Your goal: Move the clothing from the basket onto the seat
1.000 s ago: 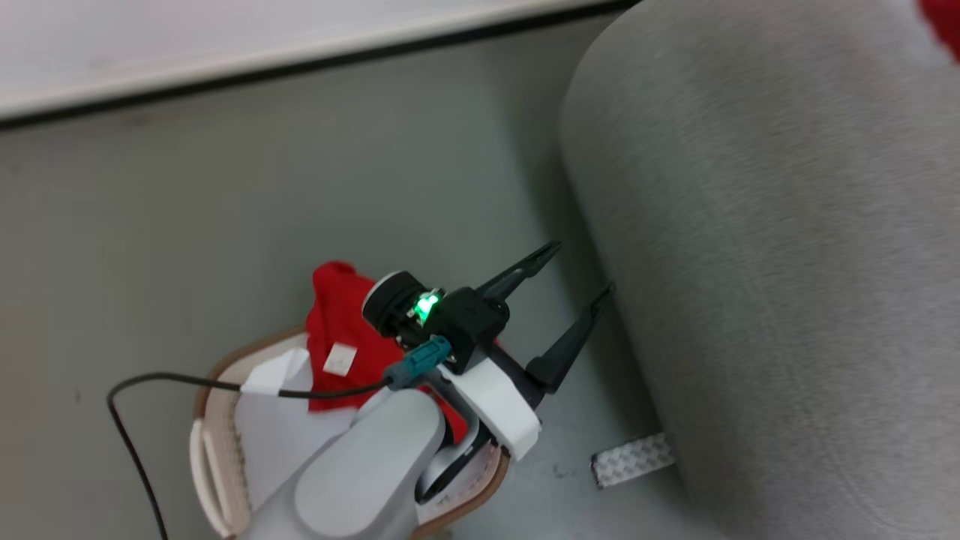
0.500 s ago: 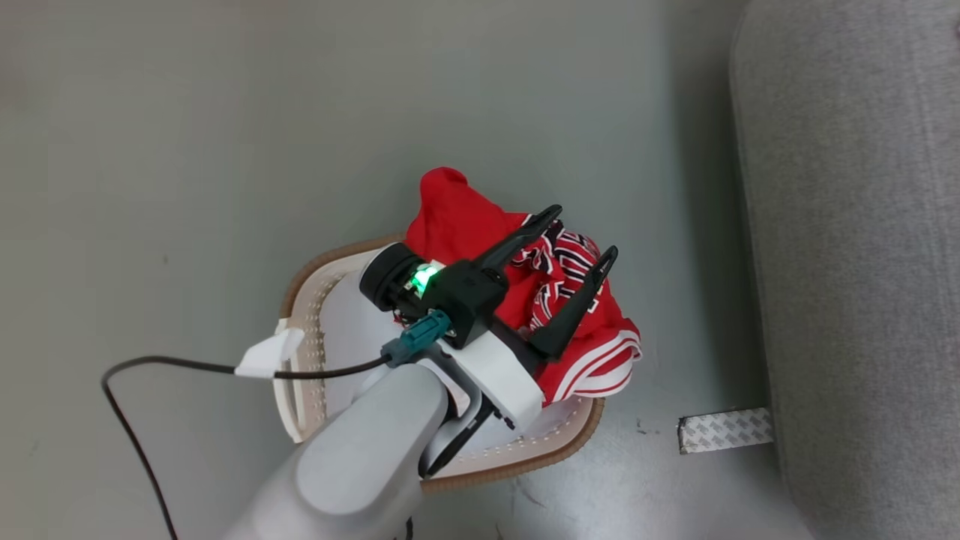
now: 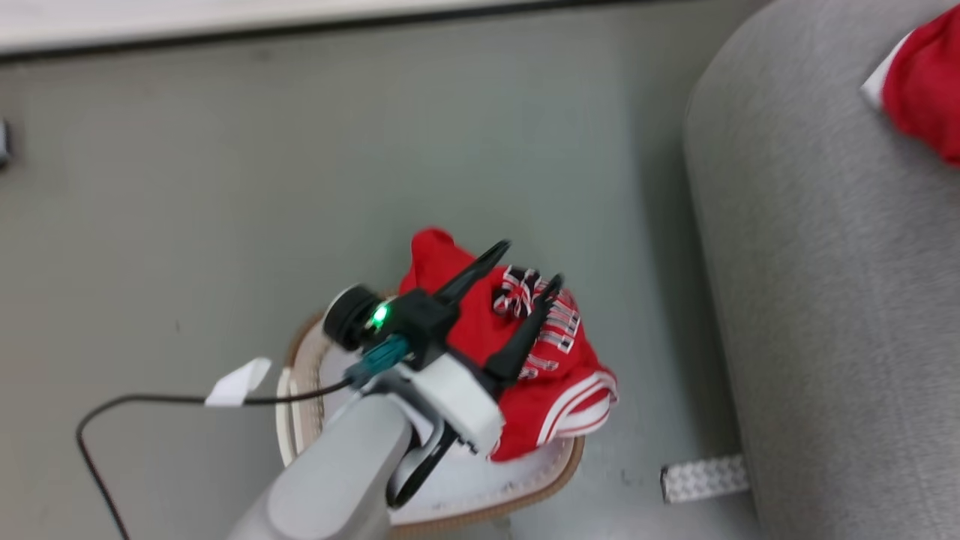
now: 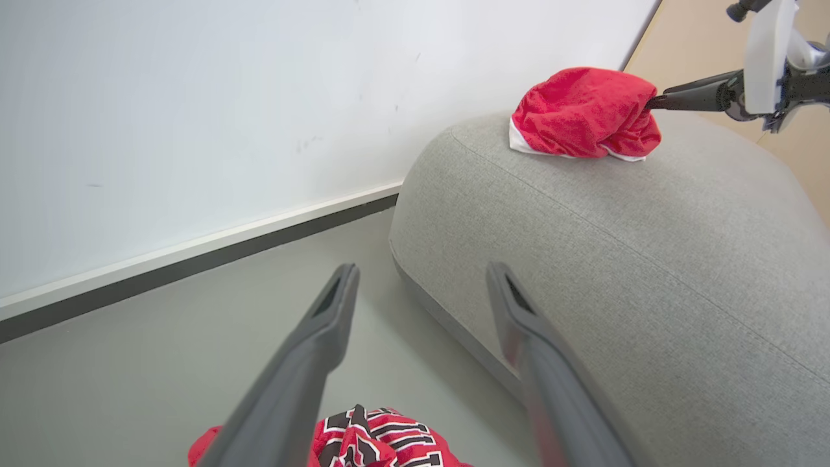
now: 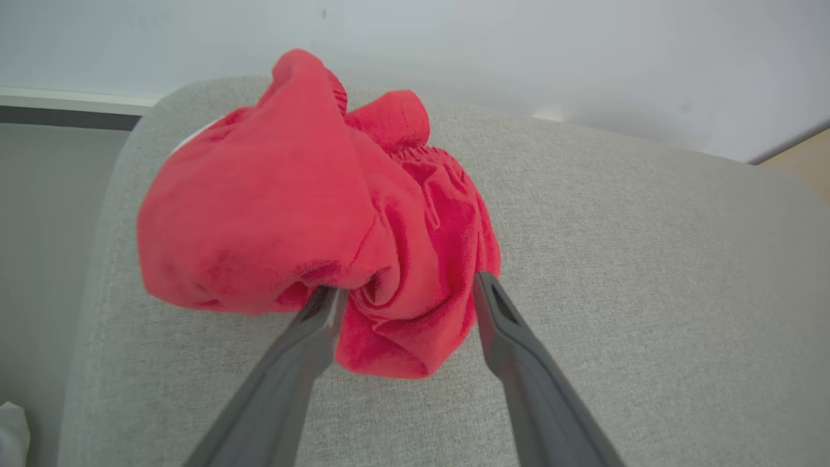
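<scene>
The red jersey (image 3: 559, 360) with black-and-white lettering lies heaped in the white, brown-rimmed basket (image 3: 551, 474) on the floor, spilling over its far rim. My left gripper (image 3: 532, 262) hangs open just above the jersey, nothing between its fingers; the left wrist view shows the jersey (image 4: 379, 438) below the left gripper (image 4: 423, 269). The plain red garment (image 5: 292, 207) with white trim rests on top of the grey seat (image 5: 616, 272). My right gripper (image 5: 407, 287) stands open, a fold of that garment bulging between its fingers. The same garment (image 4: 583, 113) and seat (image 4: 616, 259) show far off.
The seat (image 3: 825, 300) rises to the right of the basket, with a strip of grey floor between them. A patterned tape strip (image 3: 701, 480) lies at the seat's foot. A black cable with a white tag (image 3: 236, 382) trails left of the basket. A white wall with dark baseboard (image 4: 194, 259) runs behind.
The head camera has shifted. My left gripper has swung from beside the seat to over the jersey in the basket and stays open.
</scene>
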{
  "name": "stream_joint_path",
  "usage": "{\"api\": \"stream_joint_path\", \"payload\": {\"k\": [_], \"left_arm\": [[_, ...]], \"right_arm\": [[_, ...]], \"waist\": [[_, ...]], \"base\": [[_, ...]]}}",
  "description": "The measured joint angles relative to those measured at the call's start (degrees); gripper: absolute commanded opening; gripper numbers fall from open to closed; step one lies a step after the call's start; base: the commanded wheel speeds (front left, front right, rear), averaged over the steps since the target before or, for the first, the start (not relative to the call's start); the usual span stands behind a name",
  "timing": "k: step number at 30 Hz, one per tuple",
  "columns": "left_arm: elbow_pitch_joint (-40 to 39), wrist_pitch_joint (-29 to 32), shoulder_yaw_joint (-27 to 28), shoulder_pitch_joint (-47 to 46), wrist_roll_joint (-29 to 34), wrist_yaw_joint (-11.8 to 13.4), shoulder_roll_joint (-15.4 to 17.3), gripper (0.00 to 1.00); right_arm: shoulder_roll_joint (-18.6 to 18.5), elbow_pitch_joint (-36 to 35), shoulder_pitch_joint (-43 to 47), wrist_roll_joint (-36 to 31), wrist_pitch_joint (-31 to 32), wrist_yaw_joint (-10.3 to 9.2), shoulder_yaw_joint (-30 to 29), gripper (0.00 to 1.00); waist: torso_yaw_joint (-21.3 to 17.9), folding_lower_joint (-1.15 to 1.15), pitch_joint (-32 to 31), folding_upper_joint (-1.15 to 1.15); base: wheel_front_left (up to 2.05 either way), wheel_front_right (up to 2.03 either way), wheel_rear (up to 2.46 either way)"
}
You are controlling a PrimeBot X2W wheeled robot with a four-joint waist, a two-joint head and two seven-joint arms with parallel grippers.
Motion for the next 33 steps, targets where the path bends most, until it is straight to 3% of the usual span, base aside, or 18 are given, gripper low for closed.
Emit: {"api": "stream_joint_path", "payload": {"k": [8, 16, 20, 24, 29, 33], "left_arm": [[-2.0, 0.0, 6.1, 8.2, -2.8, 1.9, 2.8, 1.00], [-5.5, 0.0, 14.7, 16.2, -4.7, 5.6, 6.0, 1.00], [-7.5, 0.0, 19.1, 20.8, -4.7, 7.5, 6.6, 1.00], [-9.9, 0.0, 23.4, 25.1, -4.4, 8.9, 6.4, 1.00], [-12.6, 0.0, 28.7, 29.8, -1.8, 9.9, 4.7, 1.00], [-15.2, 0.0, 32.9, 33.2, 2.2, 9.4, 2.5, 1.00]], "right_arm": [[-4.3, -8.7, 4.5, 4.1, -1.3, -0.01, 8.0, 1.00], [-6.8, -23.4, 11.5, 9.7, -14.1, -0.01, 9.8, 1.00], [-6.3, -29.5, 18.5, 11.6, -18.8, -0.01, 7.2, 1.00], [-3.0, -35.4, 26.3, 9.2, -20.1, -0.01, -1.9, 1.00], [7.7, -45.4, 41.2, -0.6, -20.3, -0.01, -17.7, 1.00], [15.6, -52.5, 52.0, -7.6, -20.3, -0.01, -23.6, 1.00]], "waist": [[-0.5, -0.02, -12.0, 0.00], [0.6, -0.03, -23.1, 0.00], [1.9, -0.04, -26.9, 0.00], [3.6, -0.03, -28.8, 0.00], [4.6, -0.03, -29.3, 0.01], [5.2, -0.02, -29.8, 0.00]], "base": [[0.00, 0.00, 0.00], [0.00, 0.00, 0.00], [0.00, 0.00, 0.00], [0.00, 0.00, 0.00], [0.00, 0.00, 0.00], [0.00, 0.00, 0.00]]}}
